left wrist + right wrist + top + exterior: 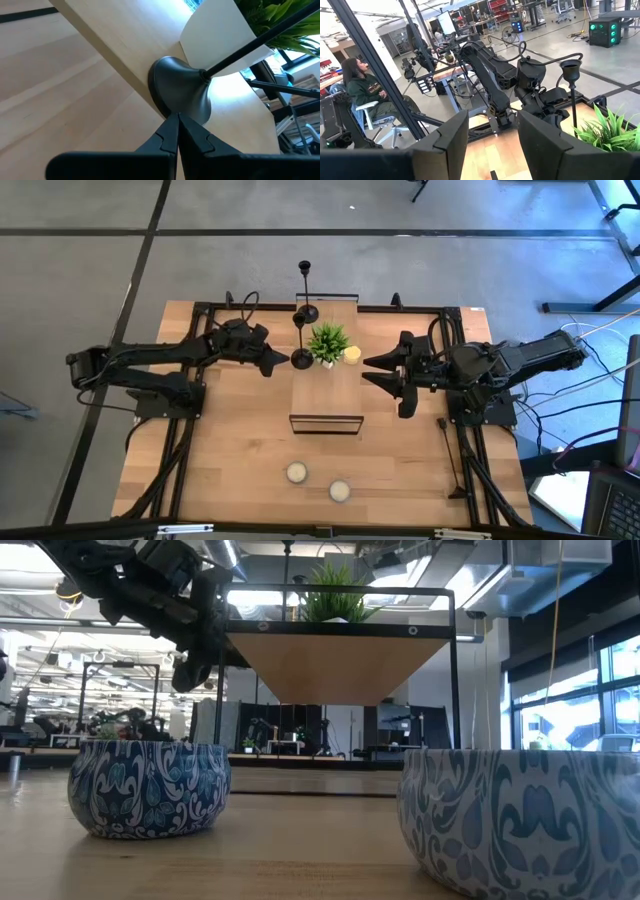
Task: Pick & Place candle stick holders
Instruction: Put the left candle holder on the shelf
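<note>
Two black candle stick holders show. The taller one [305,290] stands by its round base on the far left corner of the raised wooden shelf [330,395]. The shorter one [301,340] stands by its base on the shelf's left edge, next to the green plant [328,340]. A third holder is not in view. My left gripper [283,362] is shut, level, left of the shelf, with its tips at the shorter holder's base [180,95]. My right gripper [368,370] is open and empty at the shelf's right side, pointing toward the plant. My left gripper's shut fingertips [170,127] meet the rim of the shorter holder's cone-shaped base [172,107], coming level from the table's left side. Whether the rim lies between the fingers or they only rest against it, I cannot tell. The holder stands upright on the shelf's edge.
A yellow candle [352,355] sits on the shelf right of the plant. Two round candles in blue patterned tins [296,472] [340,490] stand on the table near its front edge. The shelf's black frame [326,423] stands between the arms. A person sits beyond the table [365,95].
</note>
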